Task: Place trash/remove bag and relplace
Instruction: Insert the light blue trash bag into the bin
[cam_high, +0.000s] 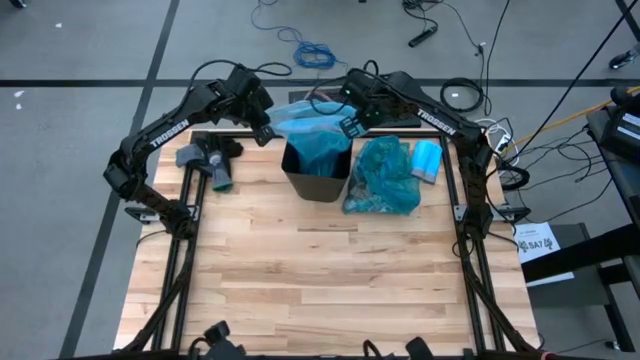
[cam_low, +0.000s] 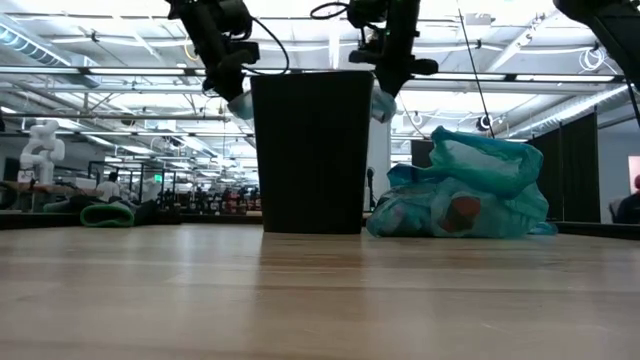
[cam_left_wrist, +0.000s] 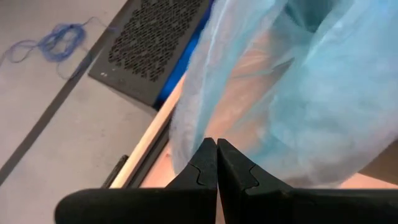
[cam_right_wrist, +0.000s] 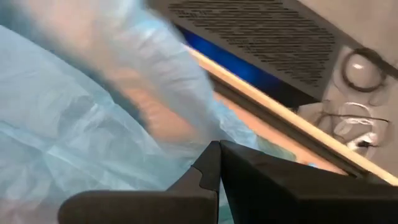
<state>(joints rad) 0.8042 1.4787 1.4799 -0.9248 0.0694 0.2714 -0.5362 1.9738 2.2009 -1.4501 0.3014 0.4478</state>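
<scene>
Pale-blue plastic bag (cam_high: 300, 118) stretched over black bin (cam_high: 318, 182); left gripper (cam_high: 264, 132) and right gripper (cam_high: 349, 127) pinched shut on its edges.

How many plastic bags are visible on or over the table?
2. A pale blue bag lines the black bin; a filled teal bag lies beside the bin, toward the right arm. More may be hidden.

Grey floor (cam_high: 90, 60) with blue cable (cam_high: 318, 52), wooden table (cam_high: 320, 280), bright ceiling lights (cam_low: 120, 45)
</scene>
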